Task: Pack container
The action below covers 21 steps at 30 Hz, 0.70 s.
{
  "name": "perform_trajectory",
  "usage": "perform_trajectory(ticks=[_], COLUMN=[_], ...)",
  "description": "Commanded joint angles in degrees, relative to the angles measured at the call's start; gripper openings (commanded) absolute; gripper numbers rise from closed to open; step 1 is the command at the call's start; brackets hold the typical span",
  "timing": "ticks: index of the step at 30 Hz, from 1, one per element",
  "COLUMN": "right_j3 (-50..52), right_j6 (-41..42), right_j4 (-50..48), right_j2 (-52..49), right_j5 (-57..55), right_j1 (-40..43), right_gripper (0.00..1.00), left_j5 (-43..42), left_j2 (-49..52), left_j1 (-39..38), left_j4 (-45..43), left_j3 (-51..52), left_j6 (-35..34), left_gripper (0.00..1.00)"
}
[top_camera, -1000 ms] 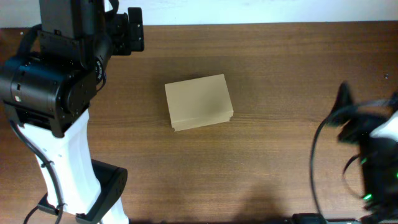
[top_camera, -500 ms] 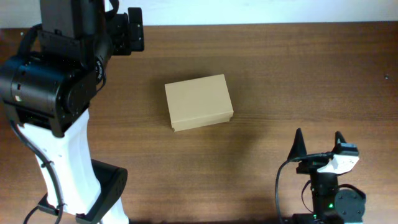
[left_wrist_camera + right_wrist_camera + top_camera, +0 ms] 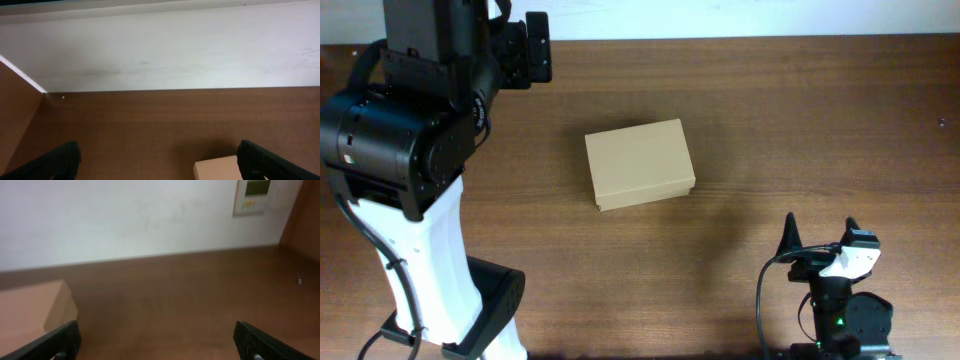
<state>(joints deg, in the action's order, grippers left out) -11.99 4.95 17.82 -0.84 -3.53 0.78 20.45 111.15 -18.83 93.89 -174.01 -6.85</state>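
The container [image 3: 640,164] is a light-brown cardboard box with its lid shut, lying on the wooden table at centre in the overhead view. A corner of it shows in the left wrist view [image 3: 217,169] and at the left of the right wrist view [image 3: 30,312]. My left gripper [image 3: 157,162] is open and empty, raised at the table's far left, with the box just to its right. My right gripper [image 3: 819,236] is open and empty near the table's front right edge, well apart from the box; its fingers also frame the right wrist view [image 3: 157,342].
The big left arm [image 3: 410,140] and its base fill the table's left side. A white wall [image 3: 160,50] runs along the table's far edge. A small panel [image 3: 255,195] hangs on the wall at the right.
My right arm has pulled back from the right edge toward the front right and is still moving, lower than before. The box and the left arm have not moved.
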Motion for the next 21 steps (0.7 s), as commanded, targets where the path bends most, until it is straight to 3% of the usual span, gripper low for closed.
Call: perform_trajectory(ticks=[1,16,21], right_j3=[0.6,0.6,2.7], right_j6=[-0.1,0.0,0.0], right_j4=[3.3,22.8,24.2], right_j2=[0.7,0.7,0.7], right_j5=[0.3,0.3,0.3], right_j1=[0.4,0.4,0.4], right_gripper=[0.99,0.99,0.99], left_j5=[0.8,0.8,0.8], left_j2=[-0.5,-0.5,-0.5], left_j1=[0.3,0.3,0.2], left_j4=[0.1,0.1,0.1], left_j3=[-0.5,-0.5,-0.5], left_j6=[0.1,0.1,0.1], left_gripper=[1.0,1.0,1.0])
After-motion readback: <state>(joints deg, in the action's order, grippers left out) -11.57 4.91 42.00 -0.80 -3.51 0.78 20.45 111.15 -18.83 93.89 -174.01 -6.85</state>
